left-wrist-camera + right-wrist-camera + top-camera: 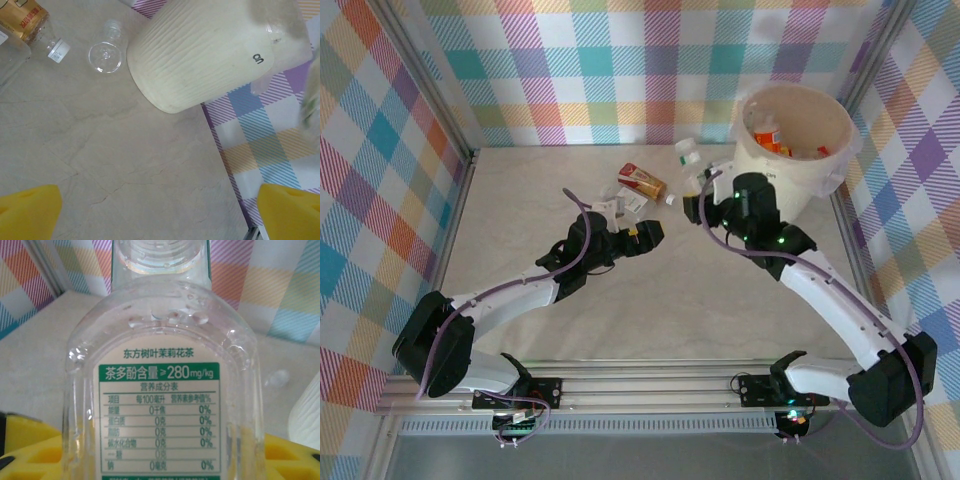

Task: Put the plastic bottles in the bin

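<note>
Clear green-labelled plastic bottle (160, 405), beside the round cream-white plastic bin (795, 185): likely light, crushable. Right gripper (160, 457) clamps its body; left gripper (160, 212) gapes empty.

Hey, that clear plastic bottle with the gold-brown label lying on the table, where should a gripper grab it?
Probably the labelled middle of the gold-brown-labelled bottle, coming straight down with jaws set across its length: it lies flat on its side, so the wide rounded body faces up.

Right wrist view: green-label bottle (160, 365) cropped top and bottom. Left wrist view: bin (200, 55) rim cropped at top.
</note>
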Motion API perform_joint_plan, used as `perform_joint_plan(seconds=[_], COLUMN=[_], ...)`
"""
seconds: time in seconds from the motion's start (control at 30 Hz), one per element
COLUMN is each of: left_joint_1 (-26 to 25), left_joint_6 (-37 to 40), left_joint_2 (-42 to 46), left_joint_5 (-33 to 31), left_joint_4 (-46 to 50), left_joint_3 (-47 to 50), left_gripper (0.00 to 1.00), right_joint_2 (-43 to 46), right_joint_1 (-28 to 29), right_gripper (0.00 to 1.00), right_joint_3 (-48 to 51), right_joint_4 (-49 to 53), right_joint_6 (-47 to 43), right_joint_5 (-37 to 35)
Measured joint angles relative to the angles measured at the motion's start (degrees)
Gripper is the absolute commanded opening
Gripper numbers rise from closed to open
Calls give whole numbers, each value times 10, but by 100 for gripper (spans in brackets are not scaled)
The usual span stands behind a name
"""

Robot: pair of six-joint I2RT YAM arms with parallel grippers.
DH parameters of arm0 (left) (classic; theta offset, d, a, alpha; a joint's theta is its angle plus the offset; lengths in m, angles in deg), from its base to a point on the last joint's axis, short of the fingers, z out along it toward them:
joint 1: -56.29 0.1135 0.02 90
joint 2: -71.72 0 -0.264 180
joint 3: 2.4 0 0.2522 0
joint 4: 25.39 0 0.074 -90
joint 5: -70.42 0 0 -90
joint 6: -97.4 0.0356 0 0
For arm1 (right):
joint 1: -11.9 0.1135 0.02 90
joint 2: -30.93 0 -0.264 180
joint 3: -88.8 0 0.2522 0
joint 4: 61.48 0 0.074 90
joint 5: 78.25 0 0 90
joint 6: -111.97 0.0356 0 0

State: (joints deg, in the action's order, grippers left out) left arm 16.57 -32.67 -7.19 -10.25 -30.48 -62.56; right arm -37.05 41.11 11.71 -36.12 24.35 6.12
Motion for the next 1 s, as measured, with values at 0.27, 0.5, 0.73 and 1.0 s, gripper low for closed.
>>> perform_joint_plan(seconds=[0.27, 0.5, 0.73, 1.0], left_joint_1=[0, -1, -3, -3], left_joint_6=[-9, -10, -8, -6], left_joint_2=[0, 5, 27, 82], left_joint_5=[-9, -20, -26, -52], left_joint_4=[0, 5, 11, 27], left_joint_3=[-2, -2, 2, 36], left_gripper=[100, 100, 100, 100], right_joint_2=[-36, -122, -182, -263], right_joint_1=[-146, -276, -364, -428], right_gripper=[38, 42, 48, 55], right_joint_3=[-101, -206, -291, -384], right_joint_4=[0, 47, 98, 146], right_joint_6=[-16, -11, -23, -93], right_joint_5=[79, 172, 230, 276])
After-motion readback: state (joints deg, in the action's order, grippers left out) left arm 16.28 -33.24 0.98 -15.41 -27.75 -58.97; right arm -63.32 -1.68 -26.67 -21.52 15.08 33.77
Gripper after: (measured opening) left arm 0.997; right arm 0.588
